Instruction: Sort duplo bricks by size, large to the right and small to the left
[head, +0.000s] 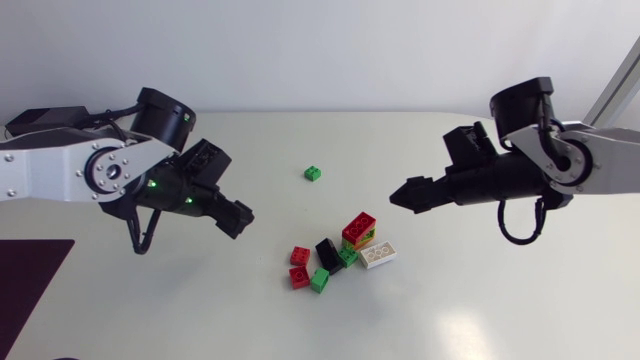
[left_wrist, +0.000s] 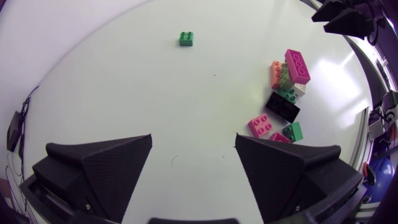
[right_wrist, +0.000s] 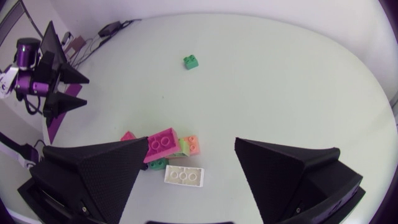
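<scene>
Much of the pile is half hidden. The long red brick (head: 359, 228) lies on top of an orange brick (left_wrist: 276, 73) and a pale green brick (left_wrist: 285, 78). From above these two show only as slivers, so I cannot tell their size. In the right wrist view one finger of my right pincer (head: 400, 196) covers the pile's edge, and the black brick (head: 328, 252) is out of sight behind it.

By my count the pile holds nine bricks:
- one long red brick
- one white brick (head: 379, 256) at its right edge
- one black brick
- one orange brick
- one pale green brick
- a far small red brick (head: 300, 255) and a near small red brick (head: 299, 277) on its left side
- a tucked green brick (head: 347, 256) between the black and the white
- a near green brick (head: 320, 280) beside the near small red brick

A tenth, the lone green brick (head: 313, 173), sits well apart on the far side of the pile.

The pile lies just right of the middle of the table (head: 500, 300), on its near half. My left pincer (head: 240, 216) is left of the pile and my right pincer is to its right and a little farther. Both are released, fingers spread wide with nothing between them, touching no brick.
</scene>
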